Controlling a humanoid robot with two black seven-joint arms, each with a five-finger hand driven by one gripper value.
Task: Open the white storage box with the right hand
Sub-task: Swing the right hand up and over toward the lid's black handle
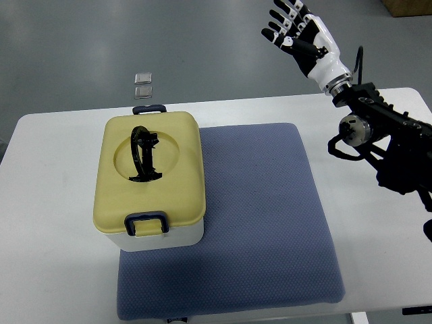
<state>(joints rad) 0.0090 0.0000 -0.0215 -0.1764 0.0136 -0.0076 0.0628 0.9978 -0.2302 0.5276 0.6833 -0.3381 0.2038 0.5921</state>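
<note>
Right hand point(302, 35) raised beyond the table's point(61, 283) far edge, fingers spread, palm empty, arm entering from the right. Storage box point(152, 182), yellow lid closed, sits on blue mat's point(263, 223) left side.

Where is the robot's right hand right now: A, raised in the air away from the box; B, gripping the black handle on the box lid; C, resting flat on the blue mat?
A: the right hand is raised at upper right, fingers spread, well clear of the storage box.

A blue-grey mat point(270, 223) lies on the white table point(47, 202)
</note>
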